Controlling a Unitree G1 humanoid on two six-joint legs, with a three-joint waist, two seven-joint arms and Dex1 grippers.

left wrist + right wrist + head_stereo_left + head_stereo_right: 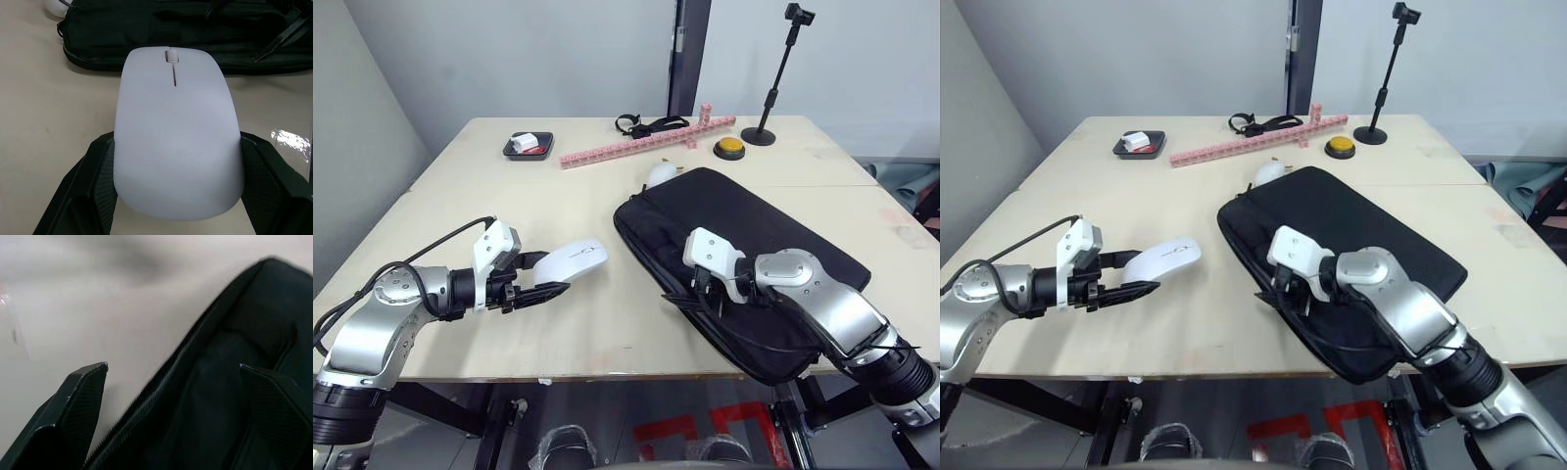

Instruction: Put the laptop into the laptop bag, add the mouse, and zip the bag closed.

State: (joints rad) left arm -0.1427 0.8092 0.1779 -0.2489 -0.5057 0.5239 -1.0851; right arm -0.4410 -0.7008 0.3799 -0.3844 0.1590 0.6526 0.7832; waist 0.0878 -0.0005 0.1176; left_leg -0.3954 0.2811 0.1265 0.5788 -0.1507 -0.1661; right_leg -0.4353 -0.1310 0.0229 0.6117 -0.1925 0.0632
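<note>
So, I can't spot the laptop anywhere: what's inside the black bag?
Cannot be seen: the laptop bag lies flat and its fabric covers whatever it holds. No laptop lies on the table. The mouse is outside, between the left tool's fingers.

1. I log a beige bench (pixel 509 196).
2. Far side: a black tray (pixel 528 146), a pink block strip (pixel 641 143), a black strap (pixel 649 123).
3. A yellow button (pixel 729 148) beside a black camera stand (pixel 773 88).

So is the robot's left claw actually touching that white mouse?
Touching. In the left wrist view the mouse sits between the left gripper's two black fingers, both pressed against its sides.
</note>
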